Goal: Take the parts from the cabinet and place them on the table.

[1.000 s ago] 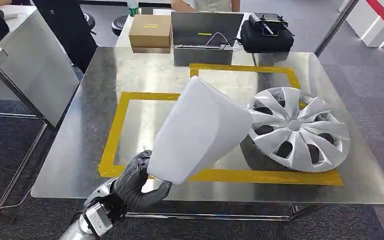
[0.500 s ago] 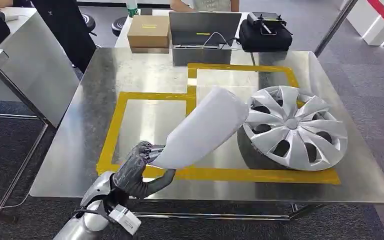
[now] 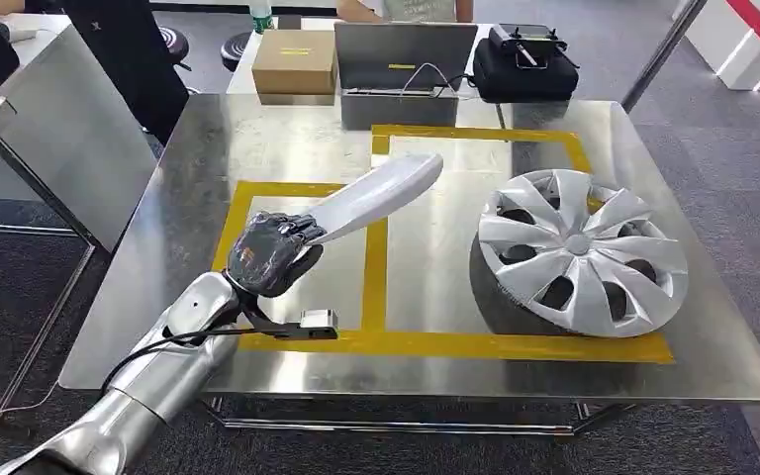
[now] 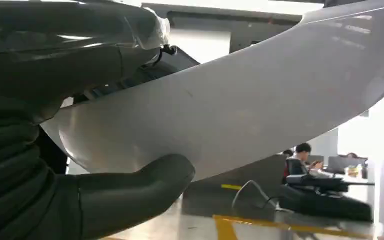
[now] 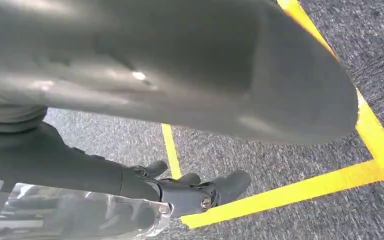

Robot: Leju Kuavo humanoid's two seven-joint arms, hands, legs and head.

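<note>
Fingers of our left hand [image 3: 269, 255] curled over one end of the white curved panel [image 3: 376, 195], thumb pressed beneath it, and we held it above the steel table [image 3: 158, 297] over the yellow tape outline [image 3: 376, 267]. Beyond the panel's far tip, well apart from our hand, the silver hubcap [image 3: 582, 262] lay on the table. Our right hand [image 5: 200, 192] hung over carpet, fingers loosely spread, holding nothing.

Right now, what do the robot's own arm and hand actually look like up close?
The left arm is smooth, shiny silver metal, with a thin black cable looping along it near the wrist. The left hand is dark grey with a glossy sheen. In the left wrist view its thick grey thumb looks rubbery, beside a ribbed grey cover.
</note>
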